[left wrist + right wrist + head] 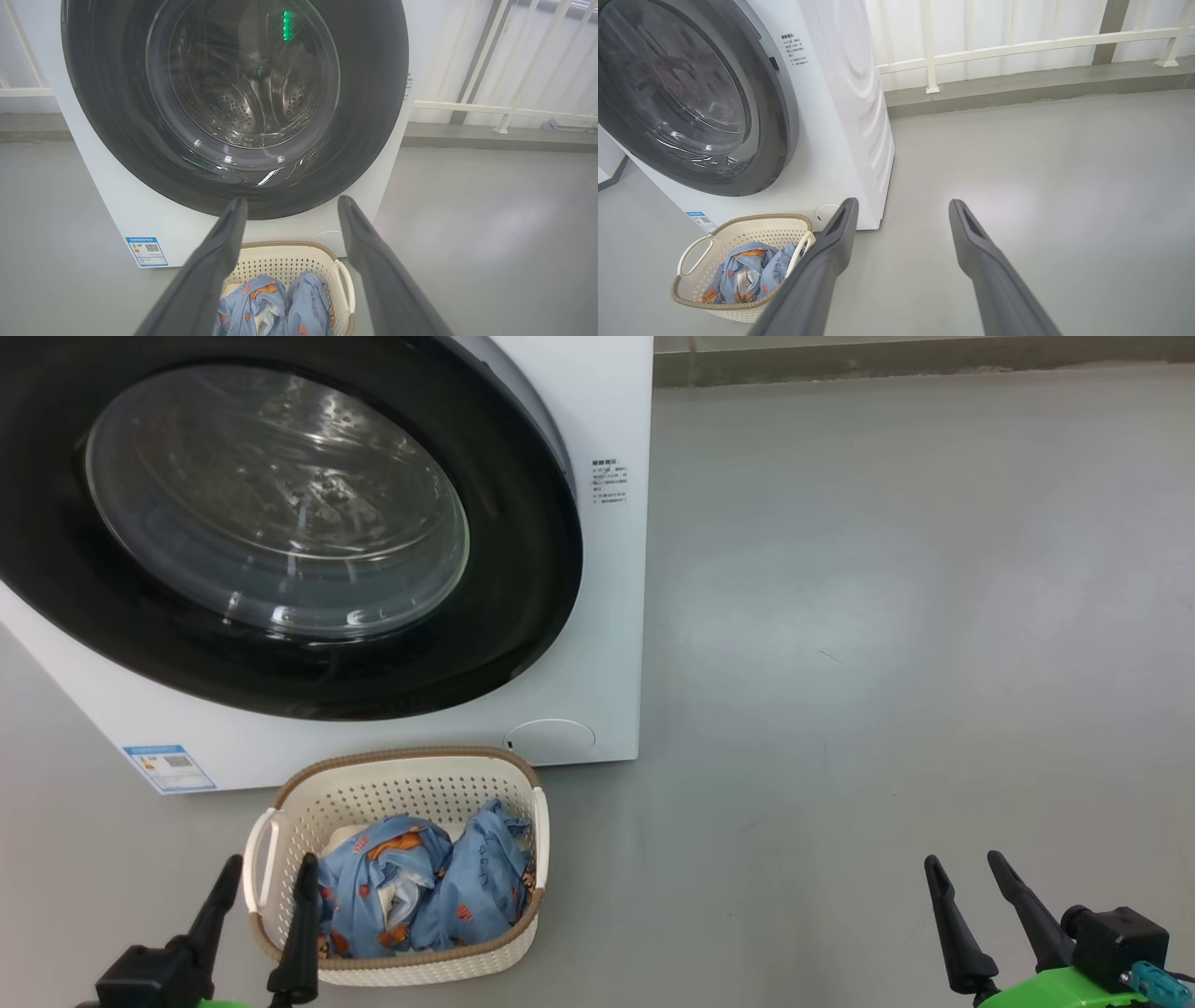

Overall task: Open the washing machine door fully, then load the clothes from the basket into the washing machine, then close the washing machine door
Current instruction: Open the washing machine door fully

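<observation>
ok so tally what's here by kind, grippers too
washing machine: 1
washing machine door: 1
basket: 1
clothes: 1 heap in the basket, pieces can't be counted apart
grippers: 2, left gripper and right gripper, both open
total: 6

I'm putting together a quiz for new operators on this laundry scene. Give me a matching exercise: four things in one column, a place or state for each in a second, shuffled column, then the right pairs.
Things
1. washing machine door
2. clothes
3. basket
4. right gripper

Places or states
A. heaped inside the basket
B. closed, not swung open
C. jaws open, holding nothing, over the floor
D. on the floor in front of the washing machine

Pairs: 1-B, 2-A, 3-D, 4-C
</observation>
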You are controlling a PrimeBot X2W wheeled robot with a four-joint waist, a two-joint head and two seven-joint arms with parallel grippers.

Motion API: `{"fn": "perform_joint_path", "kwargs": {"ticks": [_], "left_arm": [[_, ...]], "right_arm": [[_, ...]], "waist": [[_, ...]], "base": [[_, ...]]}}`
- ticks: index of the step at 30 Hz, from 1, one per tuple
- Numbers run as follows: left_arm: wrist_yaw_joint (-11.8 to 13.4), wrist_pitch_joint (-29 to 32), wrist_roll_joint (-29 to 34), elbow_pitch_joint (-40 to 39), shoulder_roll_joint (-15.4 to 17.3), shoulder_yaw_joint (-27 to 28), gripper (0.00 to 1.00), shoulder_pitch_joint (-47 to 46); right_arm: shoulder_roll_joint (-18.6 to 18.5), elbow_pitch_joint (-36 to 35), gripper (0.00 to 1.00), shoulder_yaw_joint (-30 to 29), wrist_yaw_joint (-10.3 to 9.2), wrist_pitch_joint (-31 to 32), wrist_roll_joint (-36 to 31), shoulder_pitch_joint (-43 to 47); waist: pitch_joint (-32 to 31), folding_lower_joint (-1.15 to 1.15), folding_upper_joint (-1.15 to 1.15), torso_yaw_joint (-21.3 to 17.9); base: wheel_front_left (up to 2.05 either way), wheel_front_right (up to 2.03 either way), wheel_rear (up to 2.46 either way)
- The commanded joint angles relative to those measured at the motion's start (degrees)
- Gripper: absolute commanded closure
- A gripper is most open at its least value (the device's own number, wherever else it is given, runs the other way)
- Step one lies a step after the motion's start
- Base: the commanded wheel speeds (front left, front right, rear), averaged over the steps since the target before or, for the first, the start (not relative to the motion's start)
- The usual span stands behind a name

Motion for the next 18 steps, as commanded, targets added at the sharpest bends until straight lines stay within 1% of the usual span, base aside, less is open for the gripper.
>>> {"fn": "perform_joint_path", "kwargs": {"ticks": [1, 7, 9, 10, 13, 18], "left_arm": [[-0.1, -0.4, -0.5, -1.2, 1.1, 1.8, 0.0, -0.7], [-0.1, -0.4, -1.0, -0.7, 0.8, 1.7, 0.0, -0.6], [-0.1, -0.4, -1.2, -0.5, 0.5, 1.7, 0.0, -0.5], [-0.1, -0.4, -1.3, -0.4, 0.4, 1.7, 0.0, -0.4], [-0.1, -0.4, -1.5, -0.2, 0.0, 1.6, 0.0, -0.3], [-0.1, -0.4, -1.8, -0.2, -0.5, 1.5, 0.0, -0.3]], "right_arm": [[-0.6, -1.4, 0.0, 1.4, 0.09, -0.7, -0.6, -0.7], [0.5, -1.8, 0.0, -0.7, 0.09, -0.7, -2.3, -1.4], [1.4, -2.0, 0.75, -0.8, 0.09, -0.7, -1.3, -1.8], [1.7, -2.1, 1.0, -0.7, 0.09, -0.7, -0.5, -2.2], [2.6, -2.7, 1.0, -0.2, 0.09, -0.7, 3.3, -3.7], [3.7, -2.7, 1.0, 1.6, 0.09, -0.7, 13.3, -8.4]], "waist": [[-0.1, 0.0, 0.0, 0.0], [-0.1, 0.0, 0.0, 0.1], [-0.1, 0.0, 0.0, 0.1], [-0.1, 0.0, 0.0, 0.1], [0.0, 0.0, 0.0, 0.1], [0.4, 0.0, 0.0, 0.3]], "base": [[0.0, 0.0, 0.0], [0.0, 0.0, 0.0], [0.0, 0.0, 0.0], [0.0, 0.0, 0.0], [0.0, 0.0, 0.0], [0.0, 0.0, 0.0]]}}
